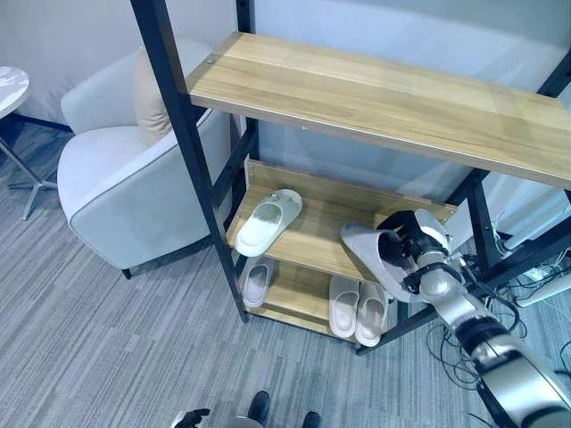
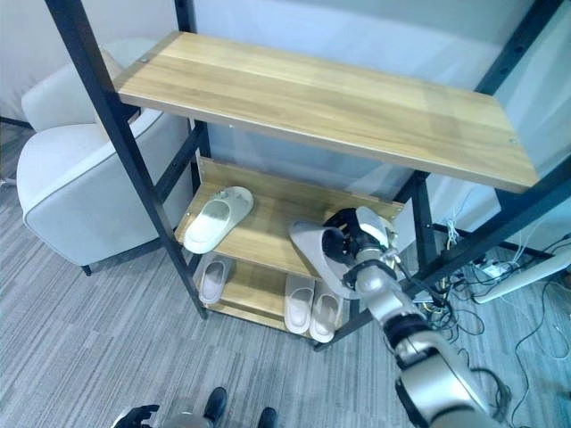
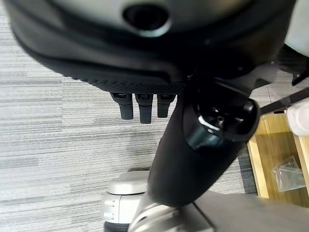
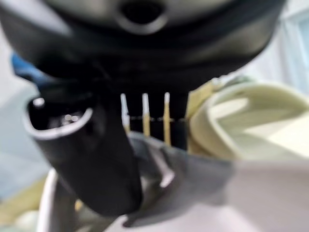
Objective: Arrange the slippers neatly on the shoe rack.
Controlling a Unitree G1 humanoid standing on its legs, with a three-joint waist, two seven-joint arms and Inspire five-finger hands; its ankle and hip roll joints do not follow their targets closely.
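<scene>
The dark fingers (image 4: 145, 123) of the right hand (image 1: 403, 245) curl round a pale grey foam slipper (image 1: 368, 250), with the thumb pressed on its strap, so the hand is grasping it. The grip on the strap end likely keeps the slipper from dropping while it goes onto the rack. The slipper is at the right end of the middle wooden shelf (image 1: 317, 223) of the black-framed shoe rack (image 1: 183, 134); I cannot tell if it is touching the board yet. It is soft and wide, with a thick band over the top.

A white slipper (image 1: 268, 221) lies slanted at the left end of that same shelf, well apart from the held one. On the bottom shelf a pair of white slippers (image 1: 359, 308) sits side by side, and one more light grey slipper (image 1: 257, 282) sits alone to the left.

The left hand (image 3: 141, 105) hangs low over the grey carpet floor (image 1: 107, 339), fingers loose and holding nothing.
</scene>
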